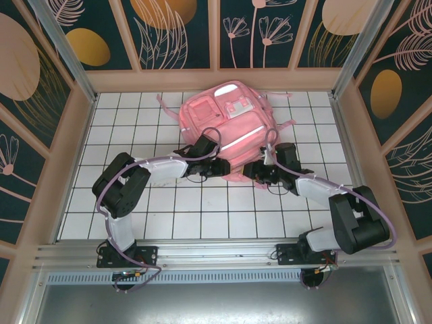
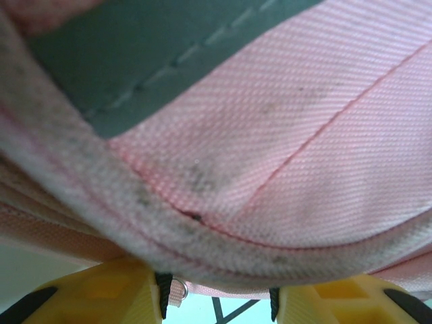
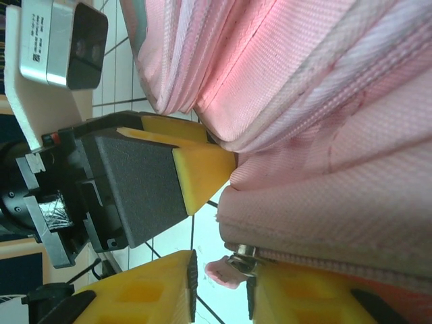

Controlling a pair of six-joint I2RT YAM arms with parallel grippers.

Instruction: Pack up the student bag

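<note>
A large pink fabric backpack [image 1: 233, 125] is lying at 12 o'clock on the white tiled desk [image 1: 135, 202]. The left gripper [image 1: 217, 165] is meeting its 7 o'clock edge. The left wrist view is showing the piped hem [image 2: 101, 202] crossing above parted fingers [image 2: 101, 297]; whether they are pinching it cannot be told. The right gripper [image 3: 221, 290], at 5 o'clock, is standing slightly spread around a pink zipper pull [image 3: 223, 273].
</note>
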